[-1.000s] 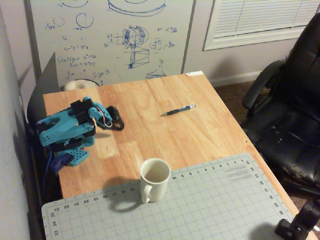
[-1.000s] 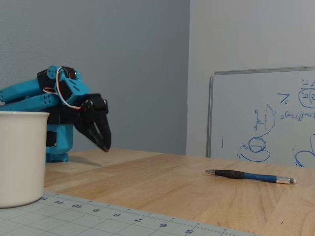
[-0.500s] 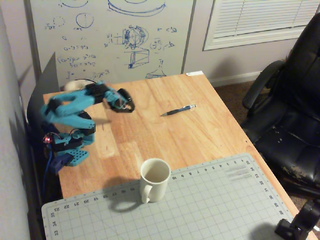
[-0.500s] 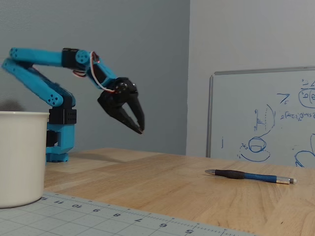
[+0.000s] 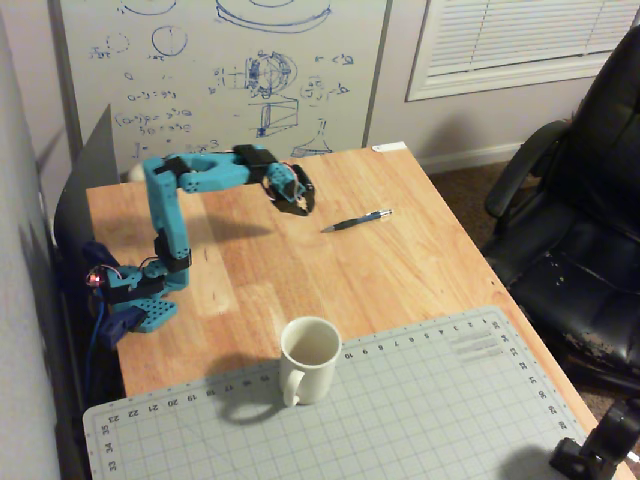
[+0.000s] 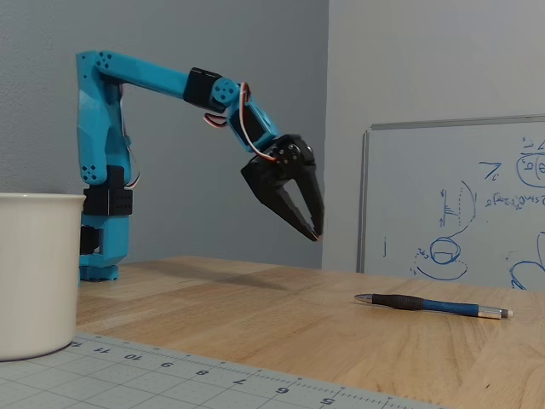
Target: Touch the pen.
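Pen (image 5: 356, 221) lay flat on wooden counter (image 5: 420, 260), well clear of tool (image 5: 298, 208); in a fixed view long axis ran diagonally, silvery tip toward upper right, dark grip end toward lower left; tool hung above counter (image 6: 255, 315), fingers almost together, holding nothing; white mug (image 5: 310, 358) upright on cutting mat (image 5: 440, 410), interior looked empty.

The blue plastic arm (image 6: 102, 145) reaches right in both fixed views, its black two-finger gripper (image 6: 313, 232) angled downward, fingers nearly together, empty, hanging in the air.
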